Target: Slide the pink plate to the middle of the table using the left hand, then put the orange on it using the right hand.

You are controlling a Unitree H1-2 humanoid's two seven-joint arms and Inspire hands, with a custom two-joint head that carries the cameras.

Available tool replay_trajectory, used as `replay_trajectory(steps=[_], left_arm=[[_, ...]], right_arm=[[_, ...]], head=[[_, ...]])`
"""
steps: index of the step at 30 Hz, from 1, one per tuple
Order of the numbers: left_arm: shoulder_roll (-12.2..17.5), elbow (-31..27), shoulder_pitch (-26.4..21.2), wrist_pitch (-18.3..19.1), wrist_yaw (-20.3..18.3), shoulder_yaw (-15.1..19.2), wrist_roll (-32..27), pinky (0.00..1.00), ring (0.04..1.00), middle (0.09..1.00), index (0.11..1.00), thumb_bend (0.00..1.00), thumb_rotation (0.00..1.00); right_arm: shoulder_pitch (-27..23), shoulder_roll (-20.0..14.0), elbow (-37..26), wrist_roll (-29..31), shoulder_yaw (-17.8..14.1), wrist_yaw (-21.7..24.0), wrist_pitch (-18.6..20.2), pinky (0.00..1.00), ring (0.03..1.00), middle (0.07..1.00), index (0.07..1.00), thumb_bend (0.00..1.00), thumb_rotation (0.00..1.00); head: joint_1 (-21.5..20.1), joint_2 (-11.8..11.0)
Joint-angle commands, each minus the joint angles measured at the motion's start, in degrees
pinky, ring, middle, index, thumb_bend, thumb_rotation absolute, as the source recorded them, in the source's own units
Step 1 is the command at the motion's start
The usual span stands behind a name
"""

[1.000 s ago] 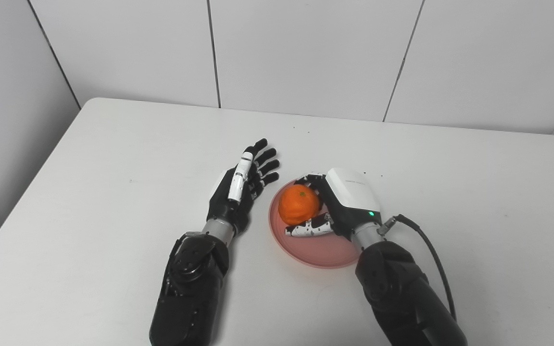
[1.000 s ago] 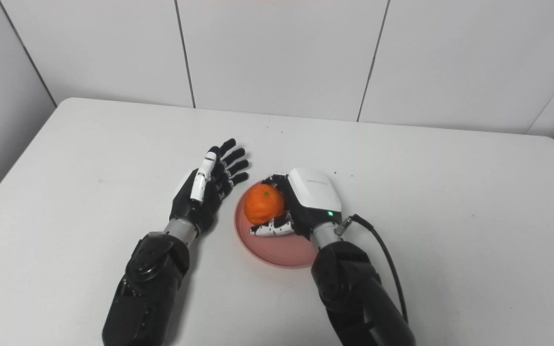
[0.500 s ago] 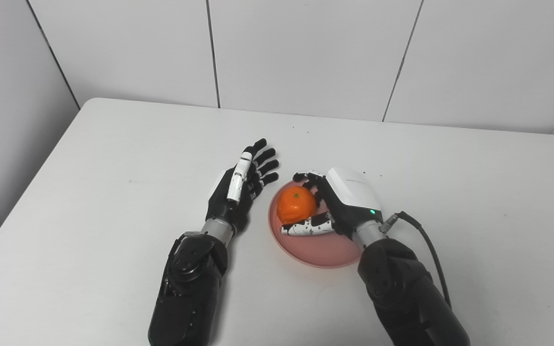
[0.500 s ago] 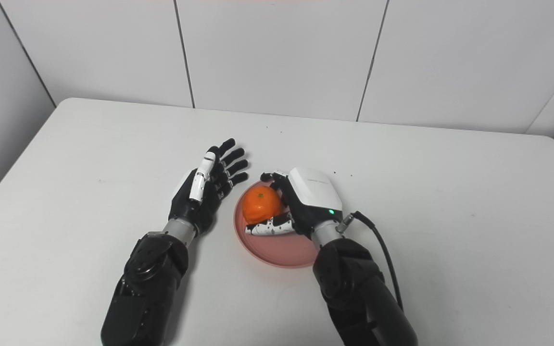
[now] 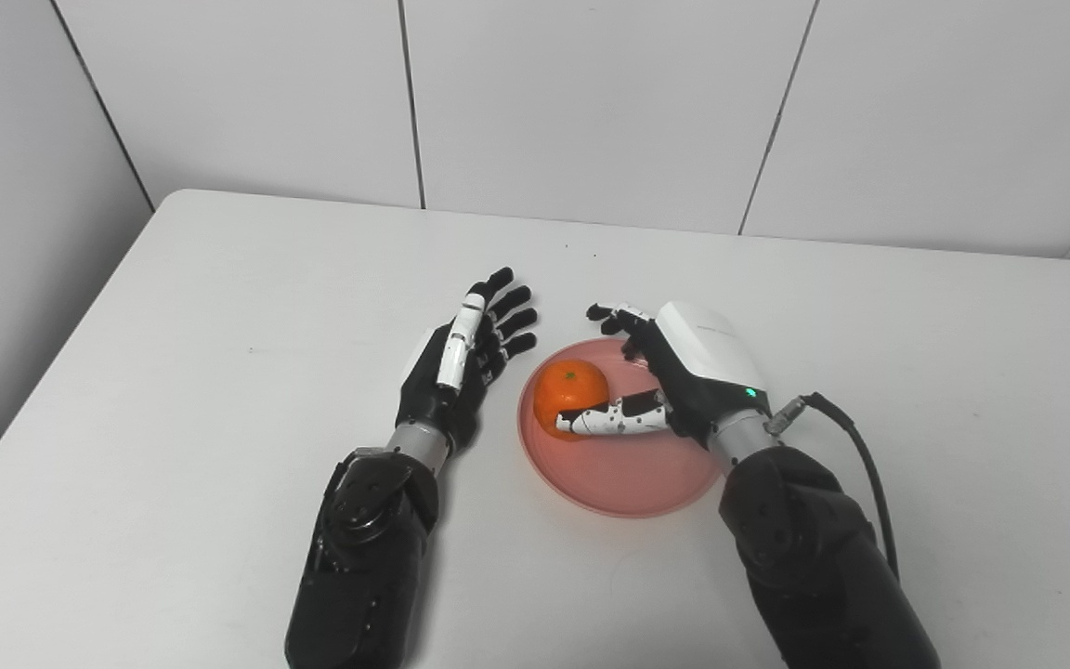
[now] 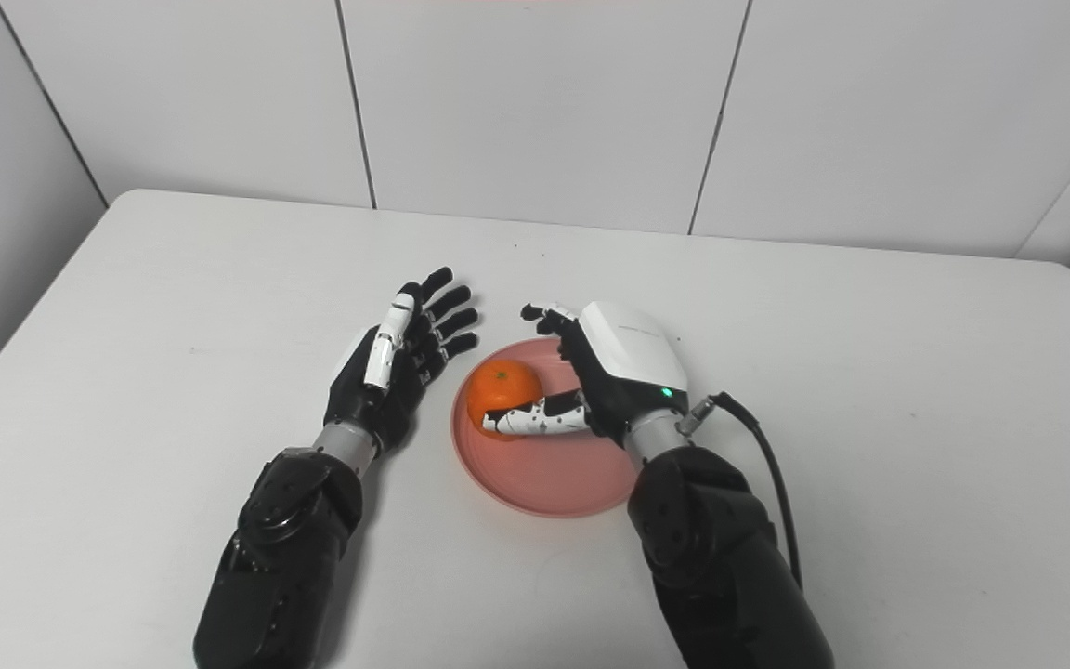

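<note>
Resting on the left part of the plate (image 5: 623,474), the orange (image 5: 568,394) sits just left of my right hand (image 5: 684,372). That hand hovers over the plate's far right side with fingers spread and holds nothing; its thumb (image 5: 614,419) lies across the orange's near side, possibly touching, though I cannot tell. My left hand (image 5: 461,367) lies on the desk (image 5: 219,390) just left of the plate, fingers straight and apart, empty. Plate near the desk's middle.
</note>
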Motion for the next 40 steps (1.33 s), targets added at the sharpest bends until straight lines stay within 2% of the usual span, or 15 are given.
replay_trajectory(steps=[1, 5, 13, 16, 18, 20, 25, 27, 29, 31, 32, 34, 35, 37, 40], left_arm=[[0.12, -0.87, -0.53, 1.12, -0.02, 0.16, -0.77, 0.87, 0.889, 0.906, 0.907, 0.40, 1.00], [0.13, -0.67, -0.55, 1.15, -0.32, 0.48, -1.31, 0.87, 0.891, 0.908, 0.909, 0.40, 1.00], [0.24, -0.36, -0.54, 1.03, -0.46, 0.80, -2.10, 0.87, 0.894, 0.911, 0.911, 0.40, 1.00], [0.19, -0.29, -0.51, 0.87, -0.54, 0.99, -2.34, 0.88, 0.894, 0.911, 0.909, 0.40, 1.00], [0.26, -0.13, -0.52, 0.51, -0.69, 0.97, -2.47, 0.88, 0.895, 0.913, 0.910, 0.40, 1.00], [0.28, -0.25, -0.50, 0.59, -0.56, 0.87, -2.49, 0.88, 0.894, 0.911, 0.910, 0.40, 1.00], [0.80, -0.57, -0.31, 0.40, -0.78, 0.67, -2.39, 0.88, 0.893, 0.912, 0.910, 0.40, 1.00], [0.96, -0.93, -0.23, 0.42, -0.85, 0.68, -2.52, 0.88, 0.897, 0.916, 0.911, 0.40, 1.00], [1.14, -1.29, -0.12, 0.39, -1.13, 0.58, -2.69, 0.89, 0.904, 0.921, 0.915, 0.39, 1.00], [1.53, -1.68, 0.04, 0.38, -1.52, 0.24, -2.56, 0.90, 0.913, 0.930, 0.924, 0.39, 1.00], [1.72, -2.04, 0.13, 0.44, -1.53, -0.06, -2.27, 0.91, 0.916, 0.933, 0.927, 0.39, 1.00], [2.07, -2.73, 0.29, 0.46, -1.35, -0.56, -1.73, 0.92, 0.928, 0.945, 0.939, 0.39, 1.00], [2.22, -3.00, 0.35, 0.41, -1.21, -0.79, -1.51, 0.93, 0.937, 0.957, 0.950, 0.39, 1.00], [2.65, -3.46, 0.54, -0.06, -1.36, -1.23, -1.17, 0.96, 0.959, 0.980, 0.974, 0.38, 1.00], [2.88, -4.07, 0.85, -0.20, -1.25, -1.47, -0.73, 0.98, 0.982, 0.997, 0.994, 0.37, 1.00]], right_arm=[[-2.10, 0.30, -3.82, -1.60, -1.57, 1.28, 0.22, 0.61, 0.733, 0.803, 0.824, 1.00, 0.48], [-2.25, 0.79, -6.70, -2.96, -3.41, 4.79, 0.25, 0.66, 0.773, 0.835, 0.835, 1.00, 0.49], [-2.17, 2.41, -12.94, -7.76, -7.31, 13.12, 0.26, 0.65, 0.779, 0.849, 0.867, 1.00, 0.50], [-1.40, 3.04, -15.13, -7.83, -9.61, 14.38, 0.25, 0.67, 0.787, 0.849, 0.868, 1.00, 0.50], [-0.56, 3.10, -15.81, -6.08, -11.40, 13.36, 0.19, 0.68, 0.792, 0.850, 0.868, 1.00, 0.50], [0.86, 2.66, -15.60, -3.70, -13.26, 10.10, -0.61, 0.69, 0.801, 0.856, 0.869, 1.00, 0.51], [6.90, 3.76, -10.08, 3.81, -17.64, -9.89, -10.12, 0.67, 0.778, 0.838, 0.873, 1.00, 0.56], [9.27, 4.79, -6.48, 7.72, -19.77, -17.53, -14.11, 0.72, 0.811, 0.856, 0.889, 0.97, 0.65], [10.79, 5.31, -3.47, 11.13, -21.20, -22.08, -16.65, 0.74, 0.832, 0.876, 0.907, 0.92, 0.73], [11.59, 5.46, -1.04, 13.93, -21.97, -24.38, -17.93, 0.76, 0.858, 0.903, 0.934, 0.88, 0.82], [11.77, 5.72, -0.22, 15.79, -22.55, -24.37, -17.06, 0.77, 0.865, 0.909, 0.940, 0.88, 0.85], [11.93, 5.87, 0.60, 19.06, -23.15, -23.92, -15.33, 0.82, 0.897, 0.930, 0.957, 0.87, 0.97], [11.97, 5.85, 0.83, 20.47, -23.33, -23.64, -14.73, 0.84, 0.913, 0.941, 0.960, 0.84, 0.98], [12.05, 6.81, 1.79, 27.98, -25.07, -22.93, -15.38, 0.85, 0.919, 0.954, 0.977, 0.79, 1.00], [11.91, 7.31, 3.00, 34.47, -25.82, -22.44, -15.63, 0.85, 0.926, 0.967, 0.984, 0.76, 1.00]], head=[[0.03, 0.07], [-0.26, -0.02], [-0.98, -0.54], [-1.08, -0.71], [-1.13, -0.81], [-1.13, -0.81], [-1.21, -1.29], [-1.22, -1.26], [-1.22, -1.31], [-1.18, -1.30], [-1.17, -1.30], [-1.30, -1.11], [-1.32, -1.08], [-1.32, -1.18], [-1.56, -1.43]])
